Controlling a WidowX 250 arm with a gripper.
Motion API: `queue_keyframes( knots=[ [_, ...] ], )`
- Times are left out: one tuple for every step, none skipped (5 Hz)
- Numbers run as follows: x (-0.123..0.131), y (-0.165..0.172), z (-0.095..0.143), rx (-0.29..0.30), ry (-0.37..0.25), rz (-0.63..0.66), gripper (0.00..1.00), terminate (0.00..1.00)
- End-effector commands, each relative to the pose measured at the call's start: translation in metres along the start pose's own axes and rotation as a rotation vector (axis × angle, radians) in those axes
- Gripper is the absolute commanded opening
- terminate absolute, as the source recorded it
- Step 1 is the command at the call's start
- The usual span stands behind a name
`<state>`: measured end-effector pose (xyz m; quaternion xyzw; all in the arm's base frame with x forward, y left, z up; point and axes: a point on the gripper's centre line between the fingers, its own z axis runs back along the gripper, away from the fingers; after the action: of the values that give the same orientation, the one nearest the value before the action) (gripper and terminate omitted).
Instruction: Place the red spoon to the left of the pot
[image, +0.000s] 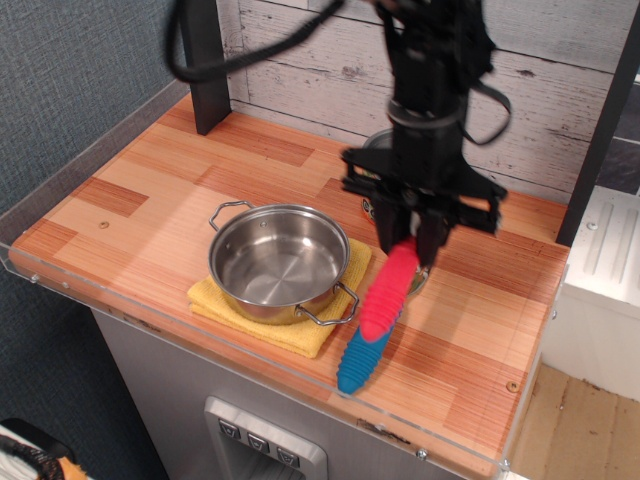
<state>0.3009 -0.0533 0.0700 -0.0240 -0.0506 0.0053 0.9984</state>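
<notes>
Observation.image view, jaws (414, 248) clamping red spoon (388, 290) aloft, right of pot (277, 260)

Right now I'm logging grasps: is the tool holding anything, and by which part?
Yes. The tool is shut on the red spoon, gripping the upper end of its red handle; the bowl is hidden behind the tool.

Arm upper part cut off by top edge, cable loop blurred. Tin can (378, 143) almost fully hidden behind the gripper (418, 238), only a sliver of rim shows (label unreadable). Red spoon (388, 288) bowl hidden between the fingers. Blue-handled fork (362, 362) top covered by the spoon at 12 o'clock, tines barely visible. Yellow cloth (300, 335) mostly under the pot (277, 260).
</notes>
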Motion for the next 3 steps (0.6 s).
queue_keyframes(
  knots=[
    [-0.009, 0.050, 0.036, 0.034, -0.018, 0.077, 0.00, 0.00],
    [-0.012, 0.077, 0.039, 0.070, -0.014, 0.125, 0.00, 0.00],
    [-0.016, 0.113, 0.041, 0.098, -0.020, 0.189, 0.00, 0.00]
  ],
)
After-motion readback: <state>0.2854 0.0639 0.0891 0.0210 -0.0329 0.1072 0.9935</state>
